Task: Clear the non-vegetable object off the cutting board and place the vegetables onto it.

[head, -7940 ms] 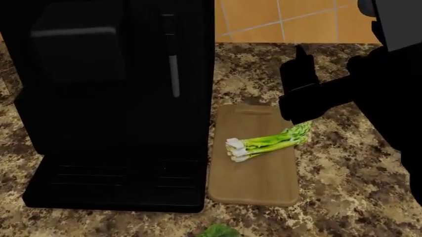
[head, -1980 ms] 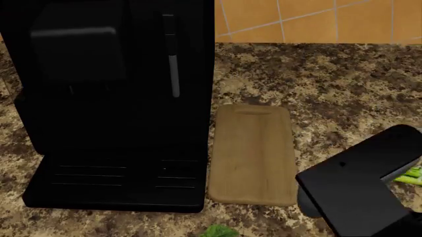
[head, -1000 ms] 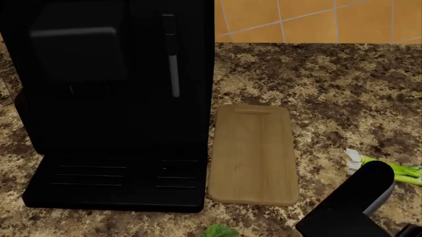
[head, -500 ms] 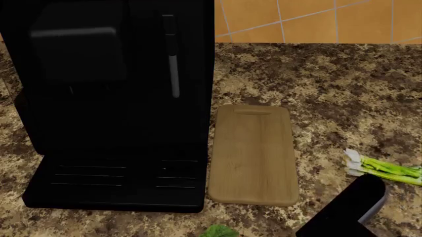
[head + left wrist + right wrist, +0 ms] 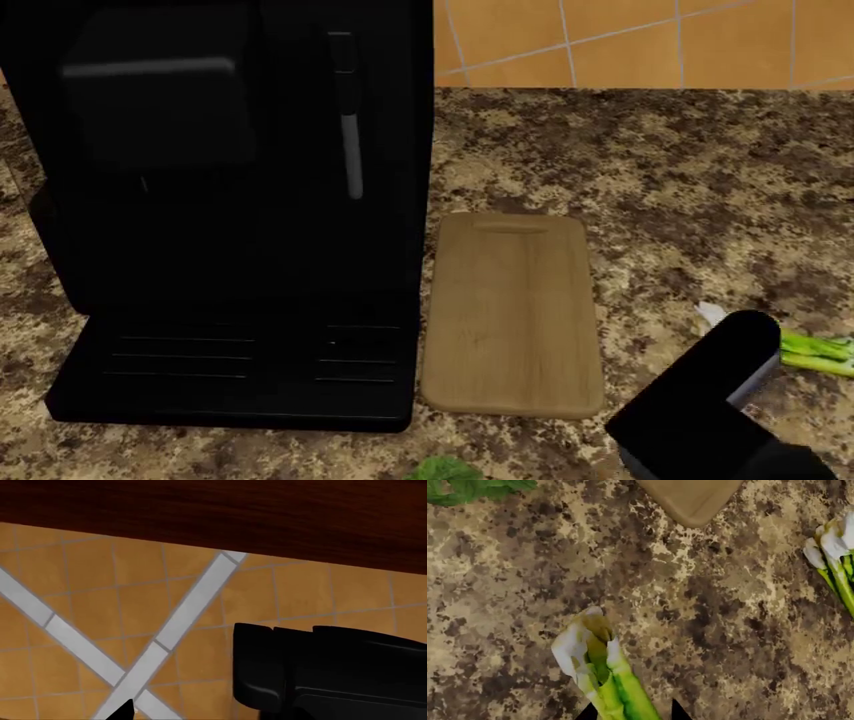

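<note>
The tan cutting board [image 5: 510, 312] lies bare beside the black machine; its corner shows in the right wrist view [image 5: 691, 499]. My right gripper [image 5: 632, 713] is shut on a bundle of asparagus [image 5: 602, 672], white cut end pointing away from it, low over the counter off the board's near right corner. In the head view my right arm hides this bundle. A second asparagus bundle [image 5: 817, 353] lies on the counter right of the board [image 5: 835, 562]. Only the radish's green leaves [image 5: 445, 468] show [image 5: 474, 490]. One dark tip of my left gripper's fingers [image 5: 125, 711] shows against the wall tiles.
A big black machine [image 5: 220, 210] stands left of the board, touching its long edge. An orange tiled wall [image 5: 641, 40] backs the speckled granite counter [image 5: 694, 180]. My right arm [image 5: 701, 405] fills the near right corner. A dark cabinet underside [image 5: 213, 510] hangs above the wall tiles.
The asparagus that lay on the board now lies on the counter to its right. My right arm withdrew low, then came forward again and covers that bundle's white ends.
</note>
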